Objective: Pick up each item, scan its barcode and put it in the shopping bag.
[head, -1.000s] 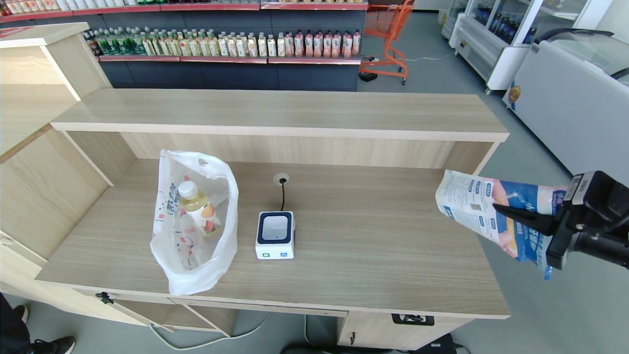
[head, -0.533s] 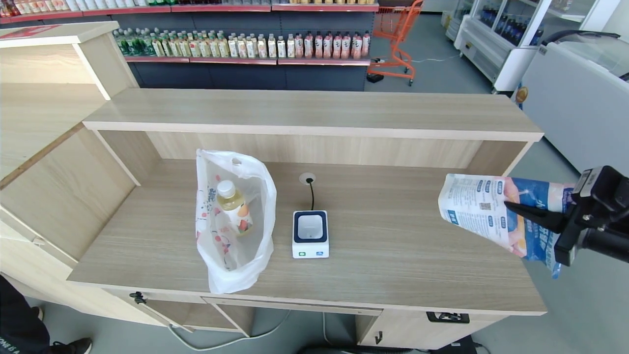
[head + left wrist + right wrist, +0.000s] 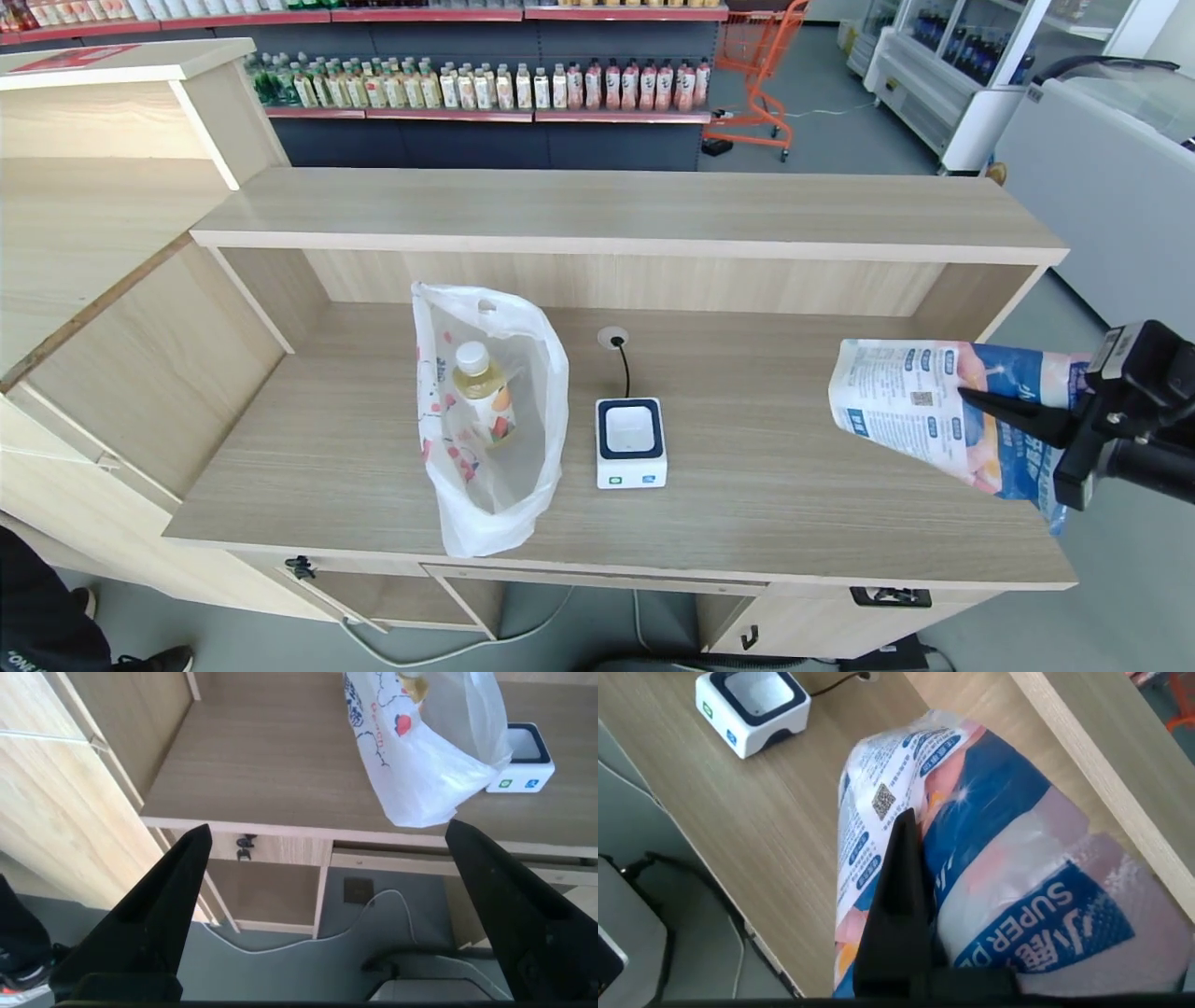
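Right hand (image 3: 990, 409) at 3 o'clock of the scanner (image 3: 631, 443), clamped on a blue-and-white packet (image 3: 910, 406). One dark finger (image 3: 898, 873) across the printed face, just beside a small square code. Packet in the air over the right end of the table (image 3: 794, 504), well apart from the scanner, free end pointing to 9 o'clock. Left hand (image 3: 327, 924) raised, off the table's near edge at 6 o'clock of the shopping bag (image 3: 495, 439), spread wide, holding nothing.

Risks, as judged:
- Soft, bulging packet pinched at one spot. Likely to sag or slide out if swung fast toward the scanner.
- Finger close to the code. Could block the read unless the code is turned to face the scanner window.
- Shopping bag limp, mouth half collapsed, bottle (image 3: 481, 392) standing inside. Could fold shut or tip on a careless drop, with no hand holding it open.
- Cable (image 3: 624, 369) at 12 o'clock of the scanner. Snag possible on a low pass.

Table: pale wood grain, flat, raised ledge (image 3: 625, 210) along the far side. Beyond, at 12 o'clock, shelves (image 3: 485, 86) of drink bottles; at 1 o'clock an orange trolley (image 3: 758, 75); at 2 o'clock white freezers (image 3: 1092, 159). Grey floor (image 3: 840, 140).
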`<state>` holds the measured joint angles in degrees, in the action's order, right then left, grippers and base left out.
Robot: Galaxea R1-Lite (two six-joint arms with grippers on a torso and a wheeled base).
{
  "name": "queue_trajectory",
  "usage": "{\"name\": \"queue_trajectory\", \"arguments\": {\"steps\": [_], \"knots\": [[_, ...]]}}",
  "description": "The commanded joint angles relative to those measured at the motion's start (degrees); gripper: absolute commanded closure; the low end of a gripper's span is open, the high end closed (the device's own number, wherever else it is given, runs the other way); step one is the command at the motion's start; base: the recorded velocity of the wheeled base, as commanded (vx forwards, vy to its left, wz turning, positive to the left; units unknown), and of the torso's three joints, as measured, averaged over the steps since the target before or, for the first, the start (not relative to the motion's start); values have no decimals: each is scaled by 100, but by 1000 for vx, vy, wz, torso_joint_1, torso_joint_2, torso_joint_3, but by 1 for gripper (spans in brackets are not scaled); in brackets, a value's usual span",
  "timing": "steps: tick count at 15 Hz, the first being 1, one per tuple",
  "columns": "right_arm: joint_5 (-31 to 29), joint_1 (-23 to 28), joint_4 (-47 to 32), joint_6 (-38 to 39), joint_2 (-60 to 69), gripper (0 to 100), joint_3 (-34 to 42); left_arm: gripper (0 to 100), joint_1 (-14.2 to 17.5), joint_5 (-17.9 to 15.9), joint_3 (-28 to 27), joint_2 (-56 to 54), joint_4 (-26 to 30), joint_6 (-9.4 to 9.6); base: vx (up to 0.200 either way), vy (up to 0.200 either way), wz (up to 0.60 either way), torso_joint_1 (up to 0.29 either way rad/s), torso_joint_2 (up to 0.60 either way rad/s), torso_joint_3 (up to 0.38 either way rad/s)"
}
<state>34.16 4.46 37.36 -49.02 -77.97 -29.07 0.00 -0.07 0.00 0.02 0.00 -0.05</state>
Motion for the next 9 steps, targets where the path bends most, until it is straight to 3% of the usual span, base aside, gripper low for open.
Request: {"name": "queue_trajectory", "arguments": {"steps": [1, 9], "knots": [[3, -33, 8, -11, -52, 100, 7, 0, 0, -1, 0, -2, 0, 14, 200, 0, 0, 2, 2, 2], [574, -174, 8, -2, -306, 100, -11, 0, 0, -1, 0, -2, 0, 22, 200, 0, 0, 3, -1, 3]]}}
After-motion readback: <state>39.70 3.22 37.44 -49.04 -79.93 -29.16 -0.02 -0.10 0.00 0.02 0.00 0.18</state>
